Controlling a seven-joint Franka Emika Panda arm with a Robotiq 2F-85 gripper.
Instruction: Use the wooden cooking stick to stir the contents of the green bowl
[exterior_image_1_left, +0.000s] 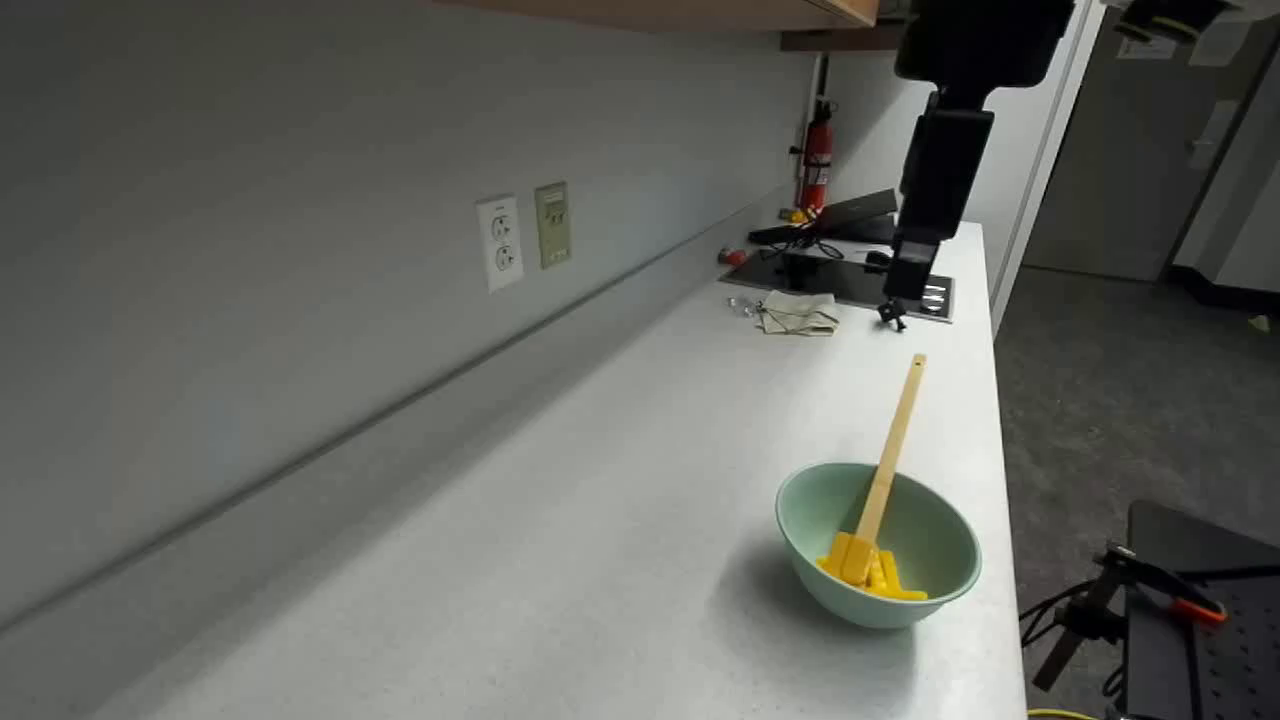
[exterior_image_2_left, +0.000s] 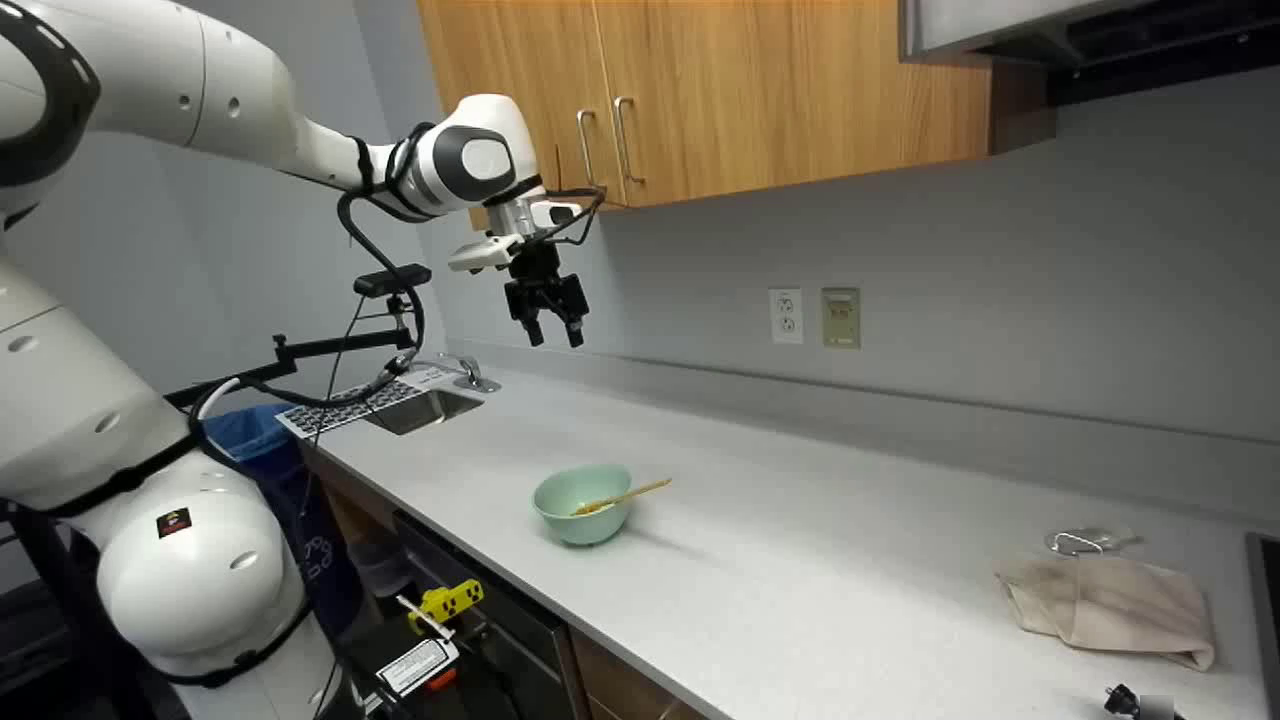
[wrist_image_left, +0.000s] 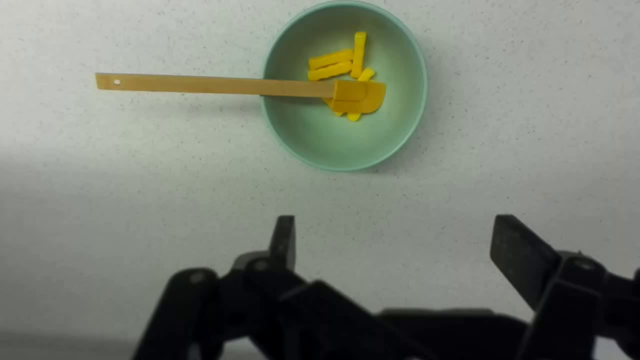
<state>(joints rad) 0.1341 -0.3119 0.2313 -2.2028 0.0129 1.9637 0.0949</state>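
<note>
The green bowl (exterior_image_1_left: 840, 490) (exterior_image_2_left: 588, 528) (wrist_image_left: 350, 145) stands upright on the white counter. Inside it lie the contents, several bright yellow pieces (wrist_image_left: 331, 59). The wooden cooking stick (exterior_image_1_left: 893, 440) (exterior_image_2_left: 648, 489) (wrist_image_left: 210, 84) leans over the bowl's rim; its flat yellow-orange head rests on the pieces, and its holed handle end sticks out past the rim. My gripper (exterior_image_2_left: 556, 338) (wrist_image_left: 395, 235) hangs high above the counter, apart from both bowl and stick. Its fingers are spread wide with only bare counter showing between them. Part of the yellow heap is covered by the stick's head.
A wooden wall cabinet (exterior_image_2_left: 760, 100) overhangs the counter near the arm. Farther along the counter lie a folded cloth (exterior_image_1_left: 798, 313) (exterior_image_2_left: 1110, 608) and a black cooktop (exterior_image_1_left: 840, 282). A sink (exterior_image_2_left: 428, 408) is set into the opposite end. The bowl sits near the counter's open edge.
</note>
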